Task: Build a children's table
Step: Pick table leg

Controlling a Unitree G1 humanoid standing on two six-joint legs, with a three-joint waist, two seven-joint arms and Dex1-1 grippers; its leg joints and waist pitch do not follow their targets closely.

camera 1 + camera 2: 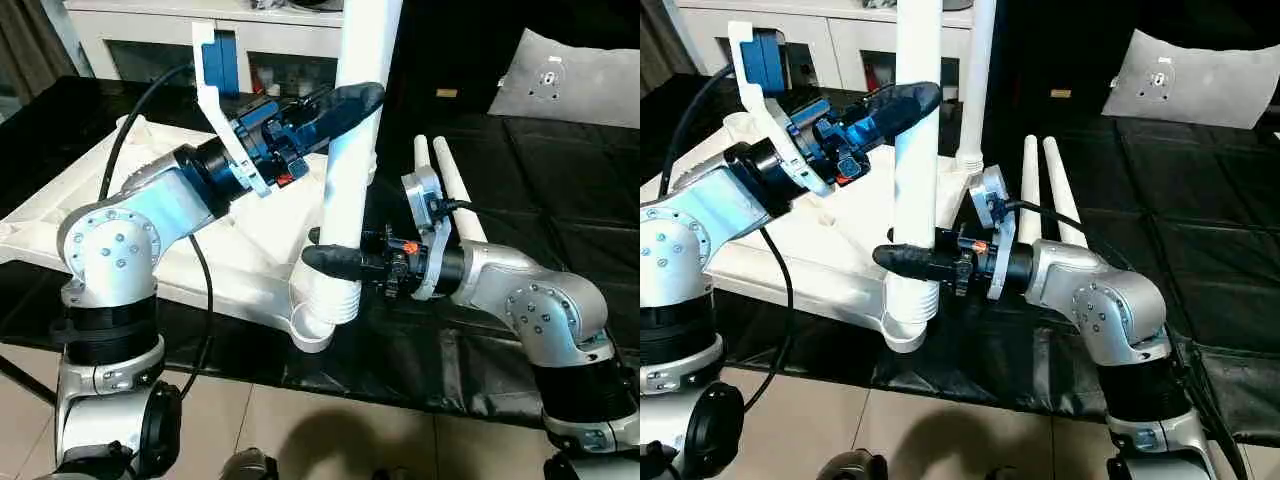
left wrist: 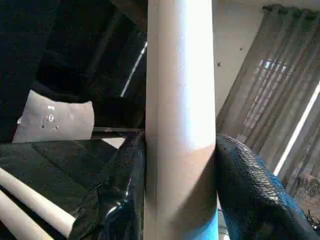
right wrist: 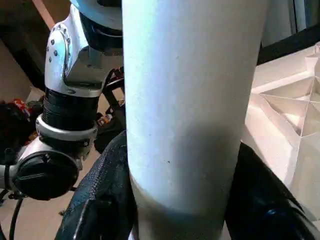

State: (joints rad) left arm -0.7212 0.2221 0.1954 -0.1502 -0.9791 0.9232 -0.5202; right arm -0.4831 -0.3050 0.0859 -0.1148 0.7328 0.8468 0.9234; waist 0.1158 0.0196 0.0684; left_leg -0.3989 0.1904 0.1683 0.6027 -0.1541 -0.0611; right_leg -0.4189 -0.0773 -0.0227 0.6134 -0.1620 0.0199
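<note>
- I'm seeing the leg (image 1: 350, 160) held upright above the tabletop's (image 1: 120, 190) near corner socket (image 1: 325, 305).
- Left gripper (image 1: 345, 105) is clamping it up high, jaws closed on it.
- Right gripper (image 1: 335, 258) is clamping it low, just above the socket.

the head views are evenly lit from above, with a soft shadow on the pale floor (image 1: 330, 430) below. daylight glows through the curtain (image 2: 280, 100) in the left wrist view. the upright leg (image 2: 180, 120) is bright up high and shaded lower down, and it looks soft and out of focus in both wrist views.
</note>
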